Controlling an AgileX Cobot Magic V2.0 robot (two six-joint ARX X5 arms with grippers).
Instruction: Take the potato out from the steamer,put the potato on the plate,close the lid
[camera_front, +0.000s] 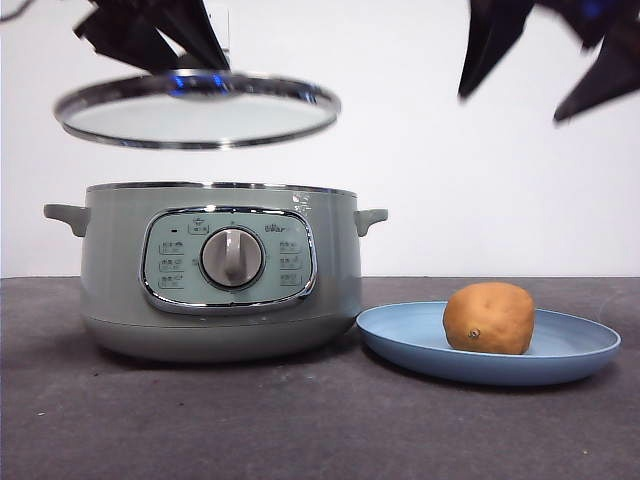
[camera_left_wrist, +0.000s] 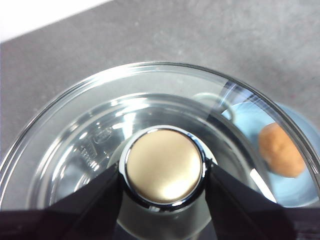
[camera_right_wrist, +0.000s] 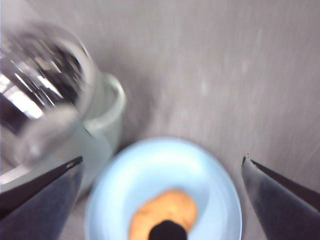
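The plate (camera_front: 560, 362) sits closest to the front of the dark grey table (camera_front: 200, 420), a shallow blue dish lying just beside the steamer (camera_front: 120, 280), its rim almost meeting the pot's base on the side away from the lifted lid. On the plate, a little toward the steamer's side of its middle, rests the potato (camera_front: 489, 318), orange-brown, with a small dark spot low on the skin facing forward.

The steamer itself stands open on the table, pale green, its silver dial (camera_front: 232, 258) and chrome-rimmed panel facing front, a stubby handle (camera_front: 66, 216) on each side.

Directly above the steamer, clear of its rim and tilted slightly, hangs the lid (camera_front: 200, 118). The left gripper (camera_left_wrist: 164, 176) has it from above: in the left wrist view the two black jaws are pressed against either side of the knob (camera_left_wrist: 164, 172), which there looks pale gold with a chrome ring. Through the glass in that view you can make out the steamer's inside, one of its handles, and the plate with the potato beyond.

The right gripper (camera_right_wrist: 162, 162) is up in the air above the plate, beside the steamer, well clear of the potato. Its jaws are spread wide apart with nothing between them. The right wrist view is blurred, but the plate (camera_right_wrist: 165, 165), the potato (camera_right_wrist: 167, 210) and the steamer's edge (camera_right_wrist: 107, 112) are recognisable.
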